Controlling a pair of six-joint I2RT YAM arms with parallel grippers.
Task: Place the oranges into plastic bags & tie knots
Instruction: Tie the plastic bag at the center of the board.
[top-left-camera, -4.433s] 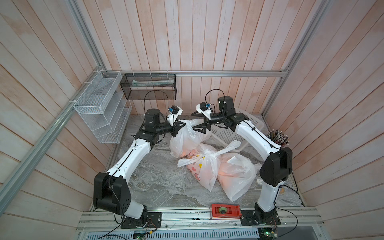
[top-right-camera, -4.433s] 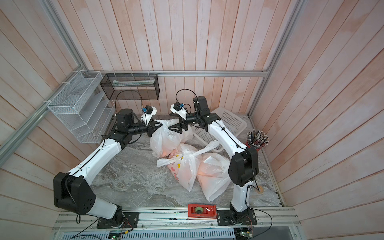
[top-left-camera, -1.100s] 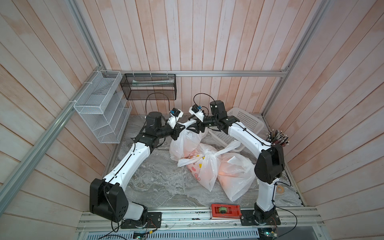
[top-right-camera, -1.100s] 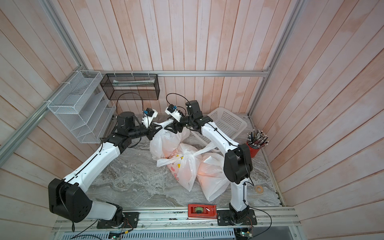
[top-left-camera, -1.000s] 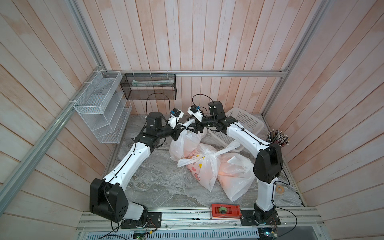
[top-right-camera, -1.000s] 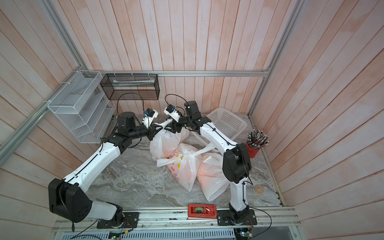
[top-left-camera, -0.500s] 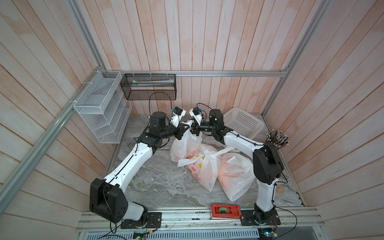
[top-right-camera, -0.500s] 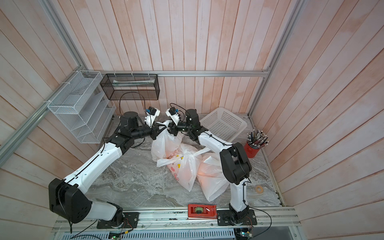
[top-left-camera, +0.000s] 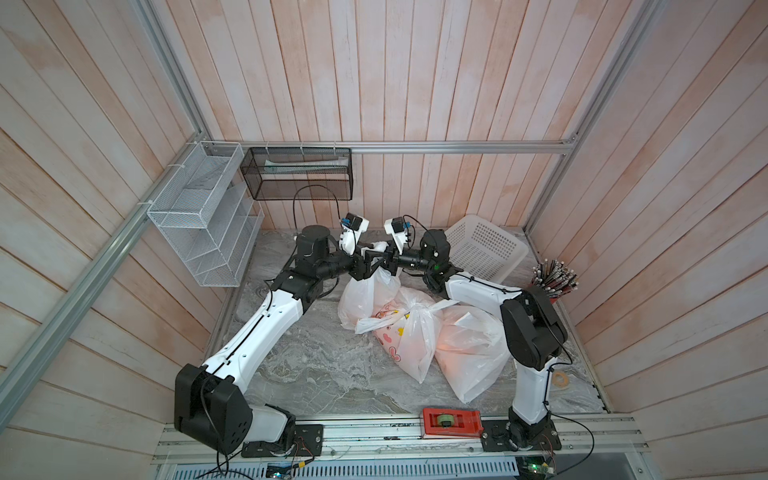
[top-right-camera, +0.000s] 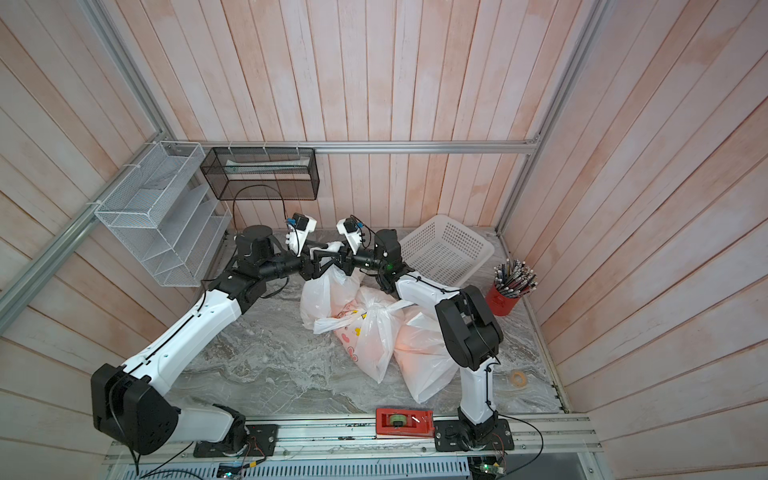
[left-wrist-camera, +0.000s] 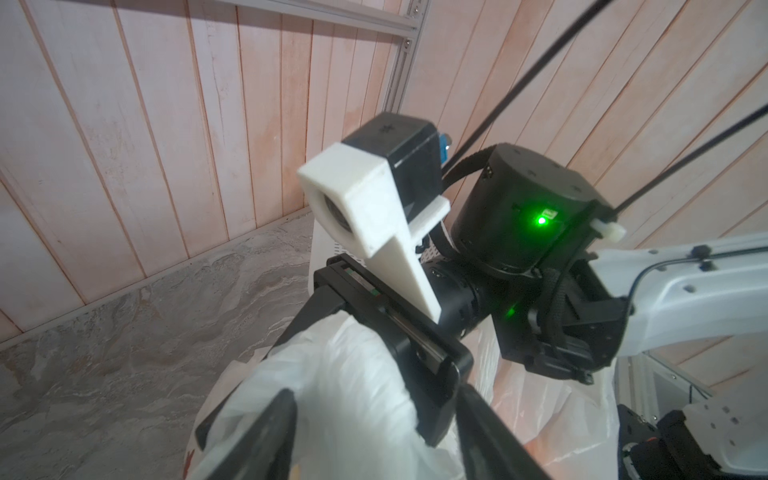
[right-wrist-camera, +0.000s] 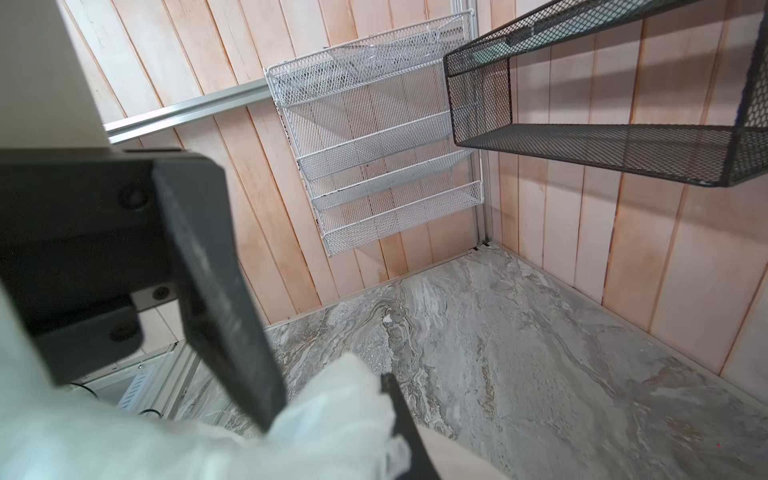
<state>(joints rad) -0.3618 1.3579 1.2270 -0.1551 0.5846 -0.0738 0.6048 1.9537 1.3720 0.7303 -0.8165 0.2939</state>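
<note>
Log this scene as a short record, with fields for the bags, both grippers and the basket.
rear bag: thin white translucent plastic bag, handles raised between the two grippers
other bags: cartoon-printed white plastic bag and plain white plastic bag, on the grey marbled table
left gripper: fingers spread, white plastic between them
right gripper: at the same handles, open or shut unclear
basket: white perforated plastic basket, by the back wall

Marbled tabletop (top-left-camera: 316, 357) holds plastic bags (top-left-camera: 469, 353), white basket (top-left-camera: 486, 249), pencil cup (top-left-camera: 552, 284), tape roll (top-left-camera: 559, 379).
</note>
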